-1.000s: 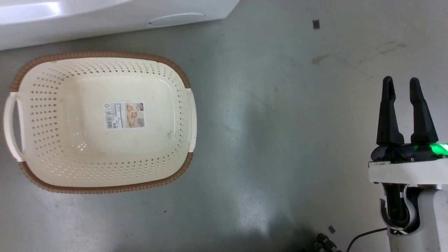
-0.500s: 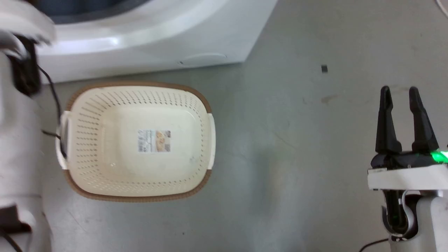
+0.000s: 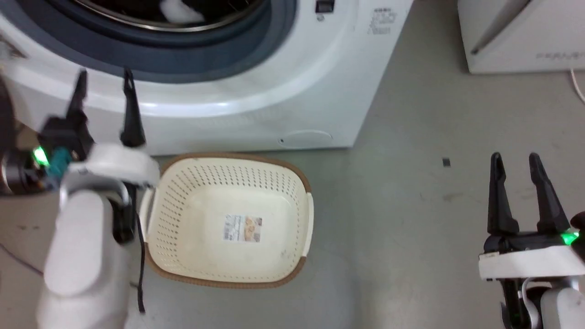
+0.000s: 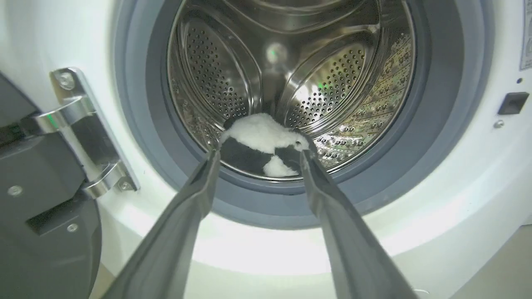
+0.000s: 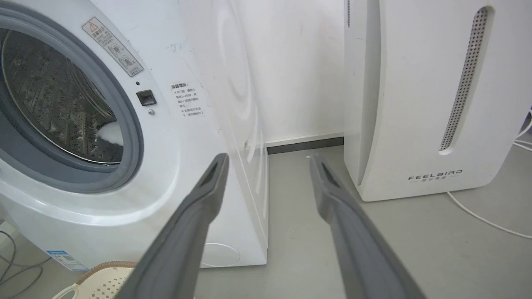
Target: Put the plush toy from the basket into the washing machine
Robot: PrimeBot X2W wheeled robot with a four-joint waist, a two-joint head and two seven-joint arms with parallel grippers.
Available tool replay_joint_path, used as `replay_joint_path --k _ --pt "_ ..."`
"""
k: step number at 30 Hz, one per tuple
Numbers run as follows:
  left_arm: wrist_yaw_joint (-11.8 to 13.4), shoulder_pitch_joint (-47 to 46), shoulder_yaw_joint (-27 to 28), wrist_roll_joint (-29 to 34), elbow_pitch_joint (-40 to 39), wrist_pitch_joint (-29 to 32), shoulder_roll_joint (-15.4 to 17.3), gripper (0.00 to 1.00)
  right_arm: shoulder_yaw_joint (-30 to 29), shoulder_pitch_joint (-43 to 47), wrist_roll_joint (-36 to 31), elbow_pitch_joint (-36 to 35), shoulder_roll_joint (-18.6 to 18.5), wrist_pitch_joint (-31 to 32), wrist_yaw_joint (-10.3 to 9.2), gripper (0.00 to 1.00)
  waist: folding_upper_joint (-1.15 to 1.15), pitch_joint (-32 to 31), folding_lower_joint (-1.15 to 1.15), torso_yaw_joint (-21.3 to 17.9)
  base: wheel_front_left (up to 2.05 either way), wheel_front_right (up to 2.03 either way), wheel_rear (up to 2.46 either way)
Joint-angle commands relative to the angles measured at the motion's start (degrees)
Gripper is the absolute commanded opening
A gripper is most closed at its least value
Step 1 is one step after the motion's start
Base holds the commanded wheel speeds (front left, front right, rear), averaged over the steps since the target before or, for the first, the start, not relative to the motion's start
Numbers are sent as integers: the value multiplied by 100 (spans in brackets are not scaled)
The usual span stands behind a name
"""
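Left gripper [image 4: 259,153]: jaws spread wide, nothing between them. Hangs just in front of the washing machine [image 3: 283,114], outside the grey gasket [image 4: 141,104], and points straight into the steel drum [image 4: 332,83]. Right gripper [image 3: 514,160]: jaws also apart and empty. Hovers over the bare floor [image 3: 402,205], well apart from the basket [image 3: 237,283], with the fingers directed at the gap between the washing machine and the white FEELBIRD appliance [image 5: 415,104].

Beyond the left fingertips, in the left wrist view: the panda plush toy [image 4: 259,133], lying at the bottom of the drum, near its front edge, behind the gasket lip. Touches neither finger. Shows also as a small white patch inside the drum in the head view and in the right wrist view.

On the floor just in front of the machine: the basket, upright, with the paper label [image 3: 242,228] on its bottom. No toy inside.

At the left edge of the left wrist view: the dark door [image 4: 41,207], swung open on its metal hinge [image 4: 79,112].

Judgement on progress: main step seems done, with the toy out of the basket, inside the drum and free of both grippers. Probably left: to draw the left arm back from the porthole. Not clear from the task sentence whether to close the door; if wanted, not yet done.
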Motion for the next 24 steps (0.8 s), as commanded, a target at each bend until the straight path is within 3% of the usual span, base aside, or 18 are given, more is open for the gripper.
replay_joint_path --k 1,4,10,24 --pt "16 376 27 81 -190 -30 -87 100 -17 148 -99 -1 -4 -25 -4 100 0 -353 1 197 0 0 0" --pt "7 1139 54 216 -790 -30 -296 100 -41 365 -219 -5 -4 -25 -4 100 0 -754 1 345 0 0 0" --pt "-103 2043 39 333 -1257 -30 -470 100 -34 644 -357 -20 -4 -25 -4 100 0 -1155 1 477 0 0 0" --pt "-328 3316 -5 310 -1542 -30 -825 100 -126 1293 -452 7 -4 -25 -4 100 0 -1742 1 715 0 0 0"
